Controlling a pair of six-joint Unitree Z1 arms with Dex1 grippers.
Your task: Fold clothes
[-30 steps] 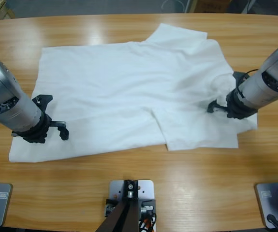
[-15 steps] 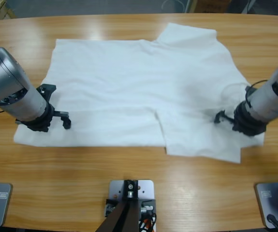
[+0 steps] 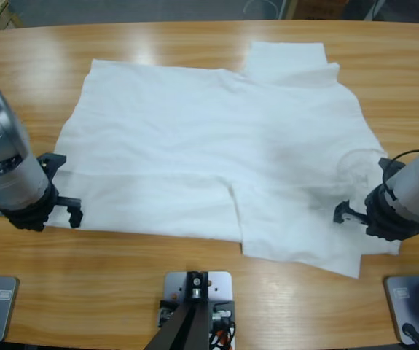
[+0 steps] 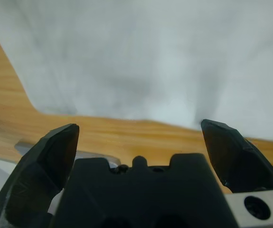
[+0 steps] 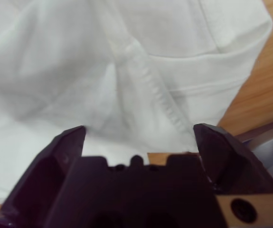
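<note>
T-shirt [image 3: 216, 149]: plain white, soft fabric, spread flat on the wooden table [image 3: 209, 292], filling most of its middle.
Long axis: runs 9 to 3 o'clock in the high view. Straight hem edge lies at the 9 o'clock end; sleeves and shoulder region lie toward 3 o'clock.
Sleeves: one sleeve juts out at 1 o'clock as a squarish flap; the other lies at 5 o'clock, set off from the body by a notch in the near edge.
Texture: matte cloth with shallow creases; a faint horizontal crease line crosses the lower body. A small dark smudge shows near the 4 o'clock area, too small to read.
Left gripper [image 3: 69, 211]: at 8 o'clock, at the shirt's lower hem corner. Jaws spread wide, nothing between them.
Left wrist view: left gripper [image 4: 138, 137] shows bare wood between the jaw tips, and the cloth edge [image 4: 150, 61] lies just beyond them, not touching. The high view does not resolve that gap.
Right gripper [image 3: 344, 214]: at 4 o'clock, over the lower sleeve. Jaws apart.
Right wrist view: right gripper [image 5: 138, 137] looks onto the cloth [image 5: 103, 71]; a stitched seam runs diagonally between the jaw tips, with folds bunched beside it. Stitching is not visible from above.
Table: light brown wood, glossy, grain along its length.
</note>
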